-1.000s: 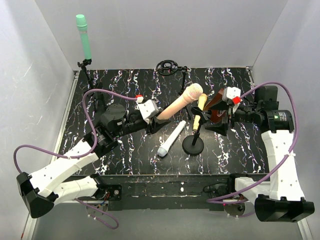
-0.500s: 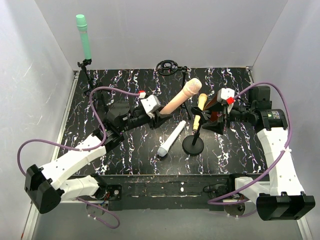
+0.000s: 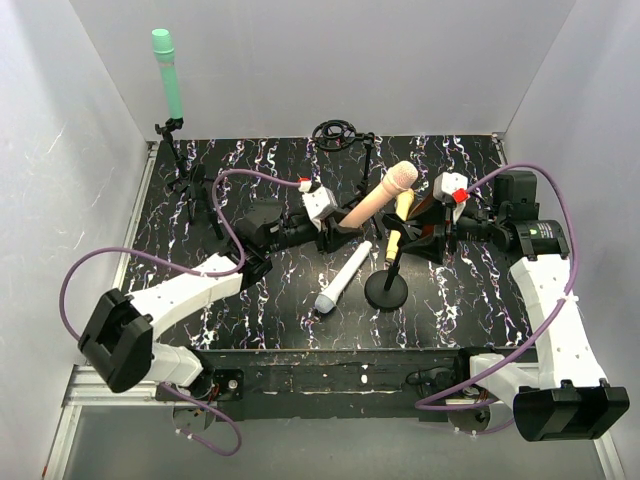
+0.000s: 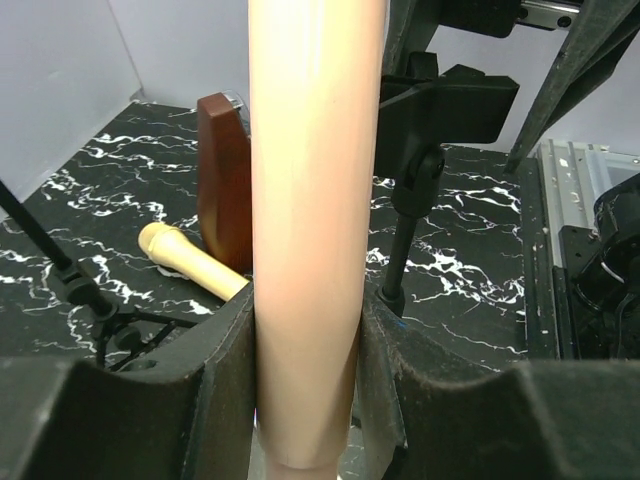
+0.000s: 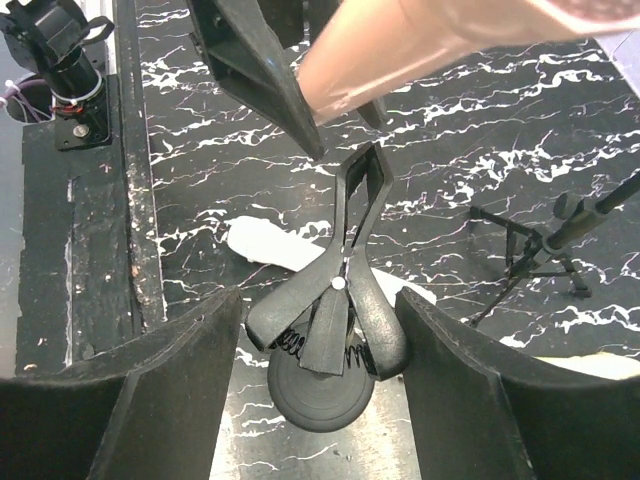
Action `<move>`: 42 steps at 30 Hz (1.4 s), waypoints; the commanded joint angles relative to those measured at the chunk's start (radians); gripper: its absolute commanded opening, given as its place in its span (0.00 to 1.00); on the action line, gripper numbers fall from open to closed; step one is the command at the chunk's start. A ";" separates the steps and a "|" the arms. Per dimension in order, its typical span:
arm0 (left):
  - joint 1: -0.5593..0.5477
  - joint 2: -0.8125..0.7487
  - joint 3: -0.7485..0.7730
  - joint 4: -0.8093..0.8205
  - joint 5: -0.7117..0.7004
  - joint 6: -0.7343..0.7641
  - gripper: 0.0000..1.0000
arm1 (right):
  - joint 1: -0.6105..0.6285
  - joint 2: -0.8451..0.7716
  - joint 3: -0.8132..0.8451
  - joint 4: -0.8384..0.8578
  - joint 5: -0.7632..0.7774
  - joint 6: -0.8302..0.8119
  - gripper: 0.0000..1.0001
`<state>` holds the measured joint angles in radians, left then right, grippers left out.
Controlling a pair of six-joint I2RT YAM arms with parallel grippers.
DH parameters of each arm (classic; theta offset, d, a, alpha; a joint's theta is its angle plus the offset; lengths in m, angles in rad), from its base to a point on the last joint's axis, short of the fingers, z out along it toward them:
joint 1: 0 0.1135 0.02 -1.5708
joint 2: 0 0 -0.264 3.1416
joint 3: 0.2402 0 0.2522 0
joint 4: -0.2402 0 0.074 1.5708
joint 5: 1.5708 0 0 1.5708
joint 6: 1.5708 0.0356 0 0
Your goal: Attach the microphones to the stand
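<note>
My left gripper (image 3: 338, 221) is shut on the lower body of the peach-pink microphone (image 3: 382, 192), holding it tilted with its head up and to the right, above the round-based stand (image 3: 386, 290). In the left wrist view the microphone (image 4: 315, 200) fills the gap between my fingers (image 4: 225, 380). My right gripper (image 5: 318, 300) is open, with its fingers either side of the stand's spring clip (image 5: 335, 295) and touching it on both sides. The white microphone (image 3: 343, 277) lies on the table. The yellow microphone (image 3: 400, 215) lies by the stand. The mint green microphone (image 3: 168, 85) stands upright in a stand at the back left.
A brown wedge-shaped object (image 3: 427, 207) sits beside my right gripper (image 3: 438, 235), and also shows in the left wrist view (image 4: 225, 180). A tripod stand (image 3: 190, 185) is at the back left. A black ring-shaped holder (image 3: 338, 133) is on a stand at the back middle. White walls enclose the table.
My left arm has carried the peach-pink microphone to the right, up to the stand's clip. My right gripper has shifted slightly left toward the stand.
</note>
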<state>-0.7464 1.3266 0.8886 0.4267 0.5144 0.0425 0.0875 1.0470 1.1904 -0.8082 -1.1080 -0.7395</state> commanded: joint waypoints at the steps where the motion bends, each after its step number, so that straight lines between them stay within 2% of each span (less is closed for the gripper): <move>1: 0.018 0.034 -0.014 0.177 0.062 -0.064 0.00 | 0.004 -0.018 -0.021 0.050 -0.023 0.040 0.69; 7: 0.032 0.101 -0.074 0.406 0.099 -0.119 0.00 | 0.004 -0.030 -0.043 0.086 -0.029 0.097 0.71; 11: 0.039 0.172 -0.068 0.490 0.114 -0.188 0.00 | 0.005 -0.031 -0.051 0.102 -0.052 0.123 0.71; 16: 0.042 0.247 -0.077 0.687 0.121 -0.251 0.00 | 0.004 -0.038 -0.061 0.118 -0.052 0.144 0.71; 22: 0.042 0.289 -0.079 0.776 0.133 -0.309 0.00 | 0.003 -0.045 -0.087 0.164 -0.055 0.212 0.68; 26: 0.041 0.315 -0.083 0.845 0.145 -0.363 0.00 | -0.006 -0.045 -0.098 0.202 -0.079 0.268 0.58; 31: 0.038 0.344 -0.085 0.897 0.174 -0.412 0.00 | -0.028 -0.051 -0.118 0.267 -0.124 0.354 0.27; 33: 0.033 0.353 -0.085 0.906 0.177 -0.418 0.00 | -0.031 -0.051 -0.127 0.283 -0.133 0.374 0.20; 42: 0.012 0.424 -0.063 0.968 0.182 -0.452 0.00 | -0.035 -0.064 -0.166 0.351 -0.174 0.454 0.17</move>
<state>-0.7189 1.7290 0.8074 1.3144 0.6895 -0.3862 0.0544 1.0050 1.0351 -0.5144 -1.2102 -0.3679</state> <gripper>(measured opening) 0.348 0.424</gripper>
